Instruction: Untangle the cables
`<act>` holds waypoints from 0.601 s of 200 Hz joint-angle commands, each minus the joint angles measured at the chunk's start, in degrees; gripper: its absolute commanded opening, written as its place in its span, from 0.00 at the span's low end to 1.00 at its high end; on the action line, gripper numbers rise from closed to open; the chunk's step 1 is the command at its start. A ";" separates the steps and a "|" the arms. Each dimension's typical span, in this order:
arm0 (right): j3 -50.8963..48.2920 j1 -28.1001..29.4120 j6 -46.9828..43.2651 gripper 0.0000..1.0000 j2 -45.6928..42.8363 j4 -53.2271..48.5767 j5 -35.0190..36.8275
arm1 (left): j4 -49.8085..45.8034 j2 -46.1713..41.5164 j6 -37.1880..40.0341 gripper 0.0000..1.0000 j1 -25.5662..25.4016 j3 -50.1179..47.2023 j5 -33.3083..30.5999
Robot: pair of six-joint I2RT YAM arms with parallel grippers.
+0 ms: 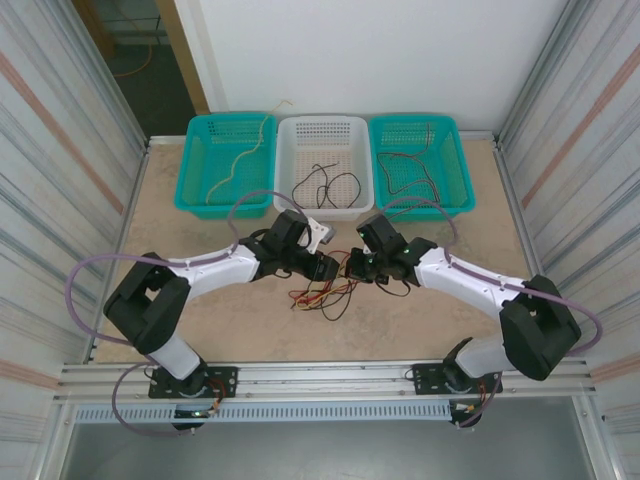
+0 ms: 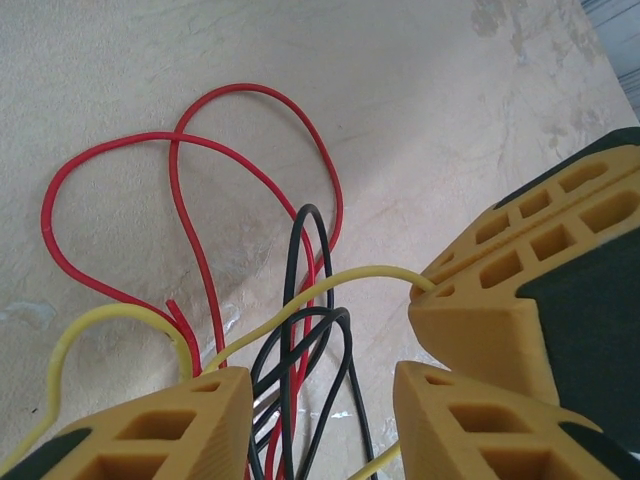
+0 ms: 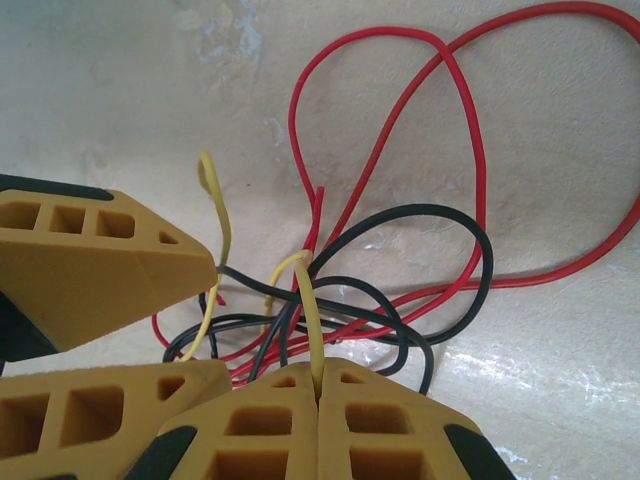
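Observation:
A tangle of red, black and yellow cables (image 1: 322, 293) lies on the table just in front of both grippers, which meet tip to tip at mid-table. My right gripper (image 3: 318, 385) is shut on the yellow cable (image 3: 310, 310), which rises out of the knot between its pads. My left gripper (image 2: 320, 420) stands open, with black cable (image 2: 300, 250) loops and red strands passing loosely between its fingers. The red cable (image 2: 200, 145) spreads in wide loops on the table beyond. The right gripper (image 2: 432, 290) sits close at the right, the yellow cable (image 2: 330, 290) running into it.
Three baskets line the back edge: a teal basket (image 1: 196, 170) with a tan wire, a white basket (image 1: 290, 135) with black wires, and a teal basket (image 1: 455, 160) with red and black wires. Metal rails (image 1: 135, 210) border the table.

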 commanded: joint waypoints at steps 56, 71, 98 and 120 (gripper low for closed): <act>1.39 -0.23 -6.90 0.00 -5.27 -3.01 0.61 | -5.51 1.69 4.75 0.38 1.48 1.52 -2.66; 1.32 -0.26 -6.65 0.00 -4.51 -3.31 0.63 | -5.72 2.49 4.95 0.38 1.33 1.49 -2.90; 1.05 -0.12 -6.12 0.00 -3.80 -2.62 0.27 | -5.37 3.05 5.87 0.38 0.09 2.06 -3.53; 1.10 -0.12 -5.99 0.00 -3.37 -2.49 0.27 | -5.48 3.69 6.99 0.37 -1.18 3.17 -5.50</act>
